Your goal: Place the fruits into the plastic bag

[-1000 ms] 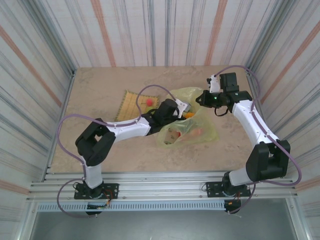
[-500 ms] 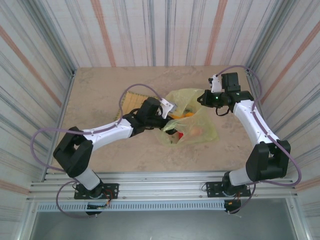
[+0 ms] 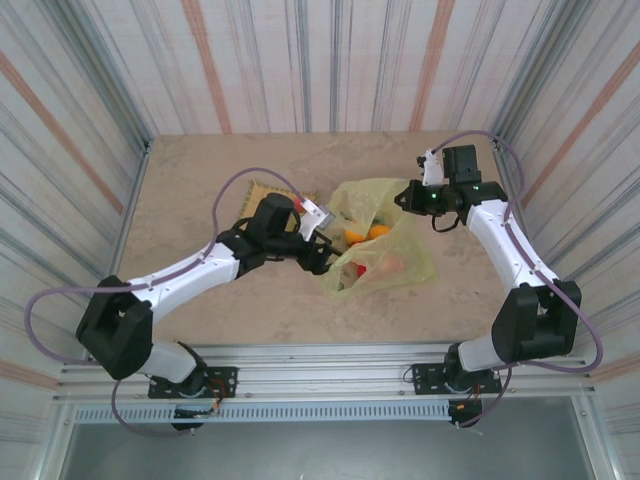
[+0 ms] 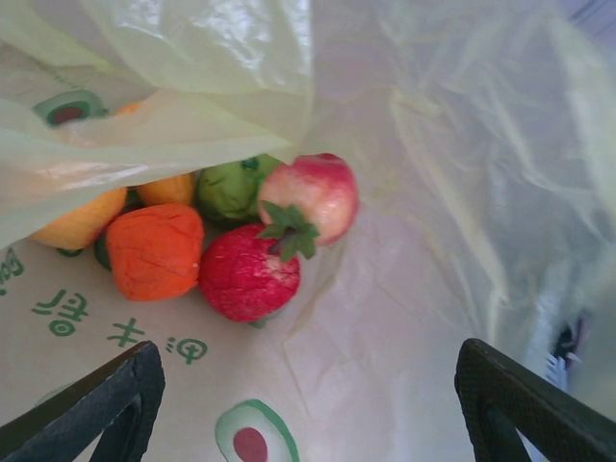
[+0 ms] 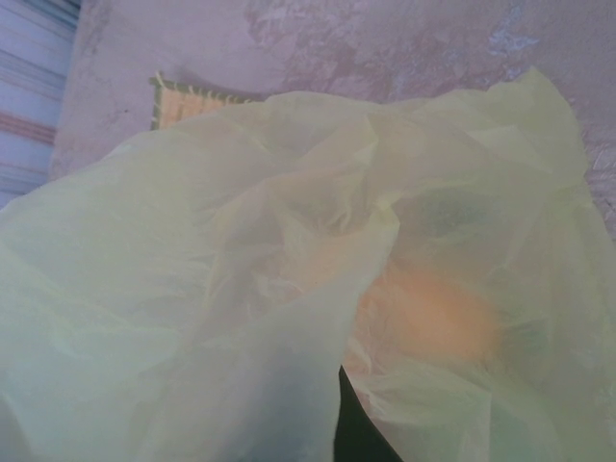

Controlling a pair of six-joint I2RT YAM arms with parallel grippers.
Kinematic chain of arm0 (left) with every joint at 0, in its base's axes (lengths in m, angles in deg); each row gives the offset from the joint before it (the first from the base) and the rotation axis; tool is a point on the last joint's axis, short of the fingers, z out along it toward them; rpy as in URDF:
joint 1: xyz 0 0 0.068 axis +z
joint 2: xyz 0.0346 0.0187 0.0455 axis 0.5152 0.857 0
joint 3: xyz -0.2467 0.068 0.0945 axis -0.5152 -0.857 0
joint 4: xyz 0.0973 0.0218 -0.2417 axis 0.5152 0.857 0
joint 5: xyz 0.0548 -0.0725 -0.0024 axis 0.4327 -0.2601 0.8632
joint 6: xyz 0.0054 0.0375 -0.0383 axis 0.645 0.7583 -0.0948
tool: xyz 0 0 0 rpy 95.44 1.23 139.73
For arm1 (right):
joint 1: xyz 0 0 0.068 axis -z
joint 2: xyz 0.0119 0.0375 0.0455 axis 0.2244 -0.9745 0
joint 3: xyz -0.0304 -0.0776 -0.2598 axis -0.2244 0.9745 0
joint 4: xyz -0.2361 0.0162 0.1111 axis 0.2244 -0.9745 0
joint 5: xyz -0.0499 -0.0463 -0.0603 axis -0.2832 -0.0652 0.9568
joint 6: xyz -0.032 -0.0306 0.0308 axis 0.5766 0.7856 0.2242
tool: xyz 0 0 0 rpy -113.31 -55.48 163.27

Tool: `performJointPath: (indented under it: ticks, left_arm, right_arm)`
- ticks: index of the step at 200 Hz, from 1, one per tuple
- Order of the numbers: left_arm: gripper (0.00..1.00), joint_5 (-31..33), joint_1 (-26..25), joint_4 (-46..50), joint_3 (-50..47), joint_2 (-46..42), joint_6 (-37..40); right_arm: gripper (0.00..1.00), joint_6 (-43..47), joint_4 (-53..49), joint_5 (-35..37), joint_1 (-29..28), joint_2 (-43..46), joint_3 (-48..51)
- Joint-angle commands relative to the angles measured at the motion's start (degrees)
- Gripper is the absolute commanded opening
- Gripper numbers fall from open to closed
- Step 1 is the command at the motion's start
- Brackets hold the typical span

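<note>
Released: left gripper (image 4: 308,371), at plastic bag (image 4: 433,173) mouth; right gripper (image 3: 405,197) pinches rim (fruits (image 4: 250,274) inside); mat (image 5: 188,104) adjacent.

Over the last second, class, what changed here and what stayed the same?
The left gripper drew back leftward from over the plastic bag to its mouth, jaws open throughout. The right gripper stayed shut on the bag's rim; the fruits stayed inside.

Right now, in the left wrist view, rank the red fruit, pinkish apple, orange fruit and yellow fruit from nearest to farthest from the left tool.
From the open left tool:
1. Red fruit, centre, just ahead.
2. Pinkish apple, behind it to the right, and orange fruit, to the left: too close to call.
3. Yellow fruit, far left, under the fold of the bag.
</note>
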Motion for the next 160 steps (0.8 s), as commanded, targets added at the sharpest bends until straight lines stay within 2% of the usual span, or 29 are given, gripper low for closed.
performJointPath:
  ticks: [1, 50, 66, 83, 97, 121, 160]
  left_arm:
    - [0.83, -5.3, 1.8, -0.2, -2.0, -4.7, 1.4]
    - [0.84, -6.7, 7.7, -4.1, -5.7, -12.1, -2.6]
    - [0.85, -2.5, 11.3, -6.3, -6.9, -13.9, -7.8]
    - [0.86, 6.5, 15.8, -5.3, -6.7, -14.1, -14.4]
    - [0.86, 13.6, 18.8, -3.1, -5.1, -12.4, -18.6]
    - [0.86, 18.7, 21.3, -0.4, -0.3, -5.3, -20.3]
    - [0.85, 20.2, 21.1, 4.9, 11.0, 9.9, -17.1]
  right_arm:
    - [0.0, 1.7, -1.2, -0.6, 0.5, 0.4, 0.3]
    - [0.0, 1.7, -0.9, -0.6, 0.5, 0.6, 0.5]
    - [0.0, 1.7, -0.8, -0.6, 0.6, 0.8, 0.7]
    - [0.0, 1.7, -0.7, -0.6, 0.6, 0.9, 0.8]
    - [0.0, 1.6, -0.5, -0.6, 0.7, 0.8, 0.8]
    - [0.0, 1.2, -0.6, -0.5, 0.5, 0.6, 0.6]
    - [0.0, 0.9, -1.2, 1.2, 0.4, 1.3, 0.0]
